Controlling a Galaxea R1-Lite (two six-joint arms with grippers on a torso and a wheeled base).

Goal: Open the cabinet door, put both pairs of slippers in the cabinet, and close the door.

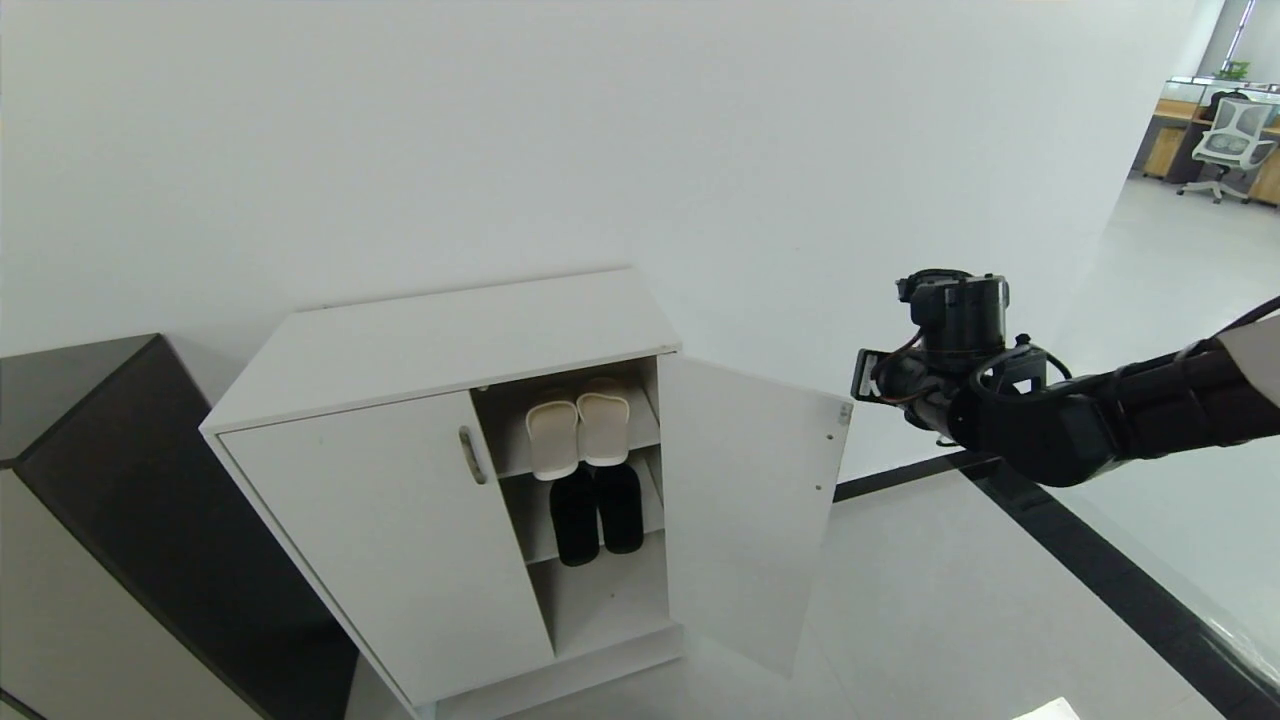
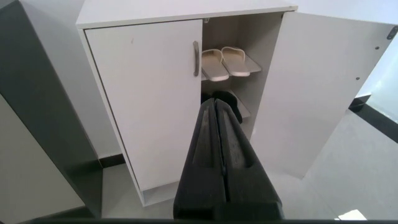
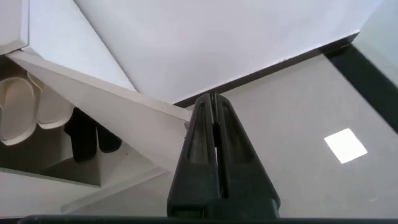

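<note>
white slippers (image 1: 578,432) sit on the upper shelf of the cabinet (image 1: 440,340) and black slippers (image 1: 597,512) on the shelf below, the right door (image 1: 745,500) standing open. the right gripper (image 3: 214,102), jaws pressed together and empty, hangs just beside the door's free edge; the left gripper (image 2: 215,109), likewise closed on nothing, faces the cabinet front.

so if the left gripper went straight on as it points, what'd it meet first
Likely the black slippers inside the cabinet; the left gripper aims into the opening beside the closed door, though depth is unclear.
</note>
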